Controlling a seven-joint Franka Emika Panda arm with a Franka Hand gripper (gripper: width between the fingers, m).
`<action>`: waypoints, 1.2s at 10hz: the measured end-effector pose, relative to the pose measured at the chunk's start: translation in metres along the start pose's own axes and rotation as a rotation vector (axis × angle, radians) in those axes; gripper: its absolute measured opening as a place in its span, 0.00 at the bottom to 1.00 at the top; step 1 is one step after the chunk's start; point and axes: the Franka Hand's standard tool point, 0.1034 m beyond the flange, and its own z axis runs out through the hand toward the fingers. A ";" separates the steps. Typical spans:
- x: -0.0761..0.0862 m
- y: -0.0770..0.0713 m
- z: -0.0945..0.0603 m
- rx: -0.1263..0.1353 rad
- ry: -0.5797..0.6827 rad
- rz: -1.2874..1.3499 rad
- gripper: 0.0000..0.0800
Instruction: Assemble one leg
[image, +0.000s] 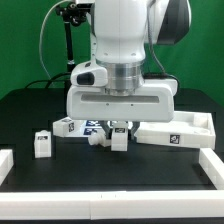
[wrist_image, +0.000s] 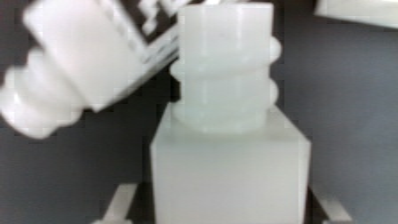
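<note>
**Moving over the table, claw clamped on a leg**

Exterior view: the arm fills the middle of the frame. Its gripper (image: 111, 138) is low over the black table (image: 110, 190), just below centre. A small white block, the leg (image: 119, 141), is held right at the fingertips. The arm's body and the small size hide the jaws, but the wrist view shows them clamped on the leg. A second leg (image: 43, 144) stands at the exterior view's left, with a black-and-white square tag on its front face. A third leg (image: 67, 126) is just beyond it, nearer the arm. A flat white panel (image: 186, 130) lies at the exterior view's right and also bears a tag. The tags are patterns only and too small to read.

Wrist view: the leg (wrist_image: 231, 165) fills the middle, blurred. It is a plain white square-sided block with a ridged round peg rising from one end. A white part (wrist_image: 63, 75) lies tilted beside the peg.
</note>
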 end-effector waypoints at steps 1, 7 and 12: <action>0.002 0.000 0.001 -0.001 0.007 -0.014 0.33; 0.015 0.062 0.019 -0.033 0.061 -0.211 0.33; 0.022 0.052 0.018 -0.033 0.073 -0.163 0.33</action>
